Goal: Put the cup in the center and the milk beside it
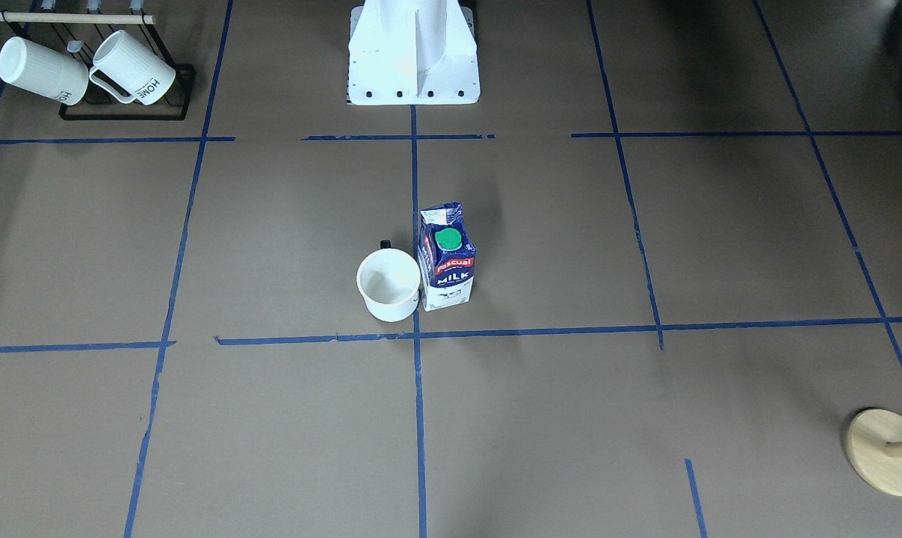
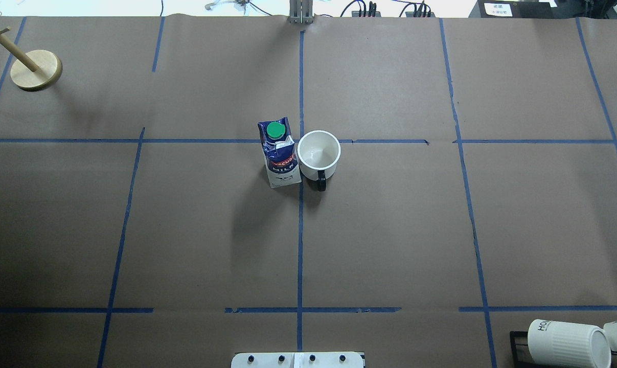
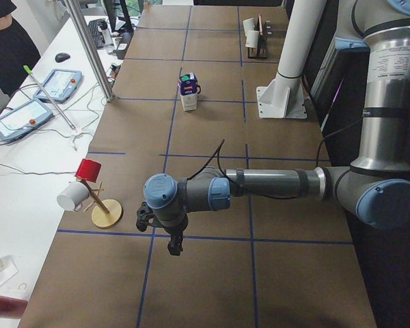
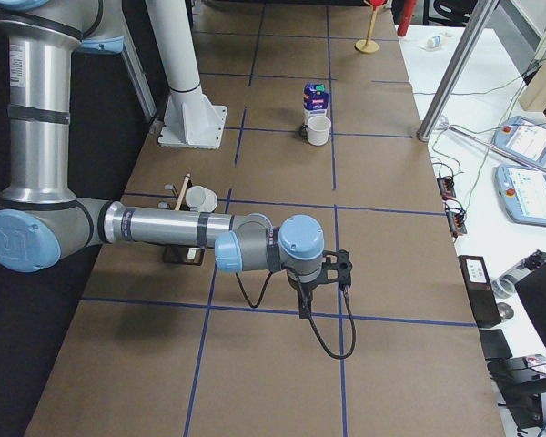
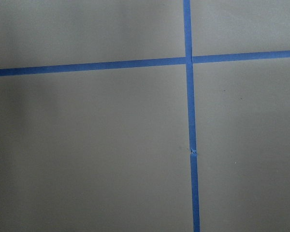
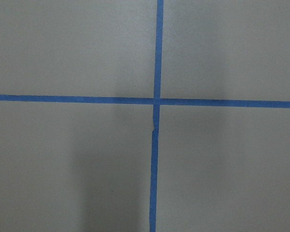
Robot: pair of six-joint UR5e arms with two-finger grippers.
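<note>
The white cup point(image 1: 388, 284) stands upright just by the center tape crossing point(image 1: 417, 334), its dark handle point(image 2: 321, 181) toward the robot. The dark blue milk carton point(image 1: 446, 261) with the green cap stands upright right beside it, across the tape line. Both also show in the overhead view: the cup point(image 2: 318, 151) and the milk point(image 2: 279, 156). My left gripper point(image 3: 174, 244) hangs over a tape crossing far from them, at the table's left end. My right gripper point(image 4: 303, 305) hangs the same way at the right end. Both are open. Both wrist views show only tape on brown paper.
A black rack with ribbed white "HOME" mugs point(image 1: 84, 71) stands at the near right corner of the table point(image 2: 569, 342). A wooden mug tree point(image 2: 35, 69) stands at the far left, with a red cup point(image 3: 89, 169) on it. The white robot base point(image 1: 413, 60) is at the table's near edge.
</note>
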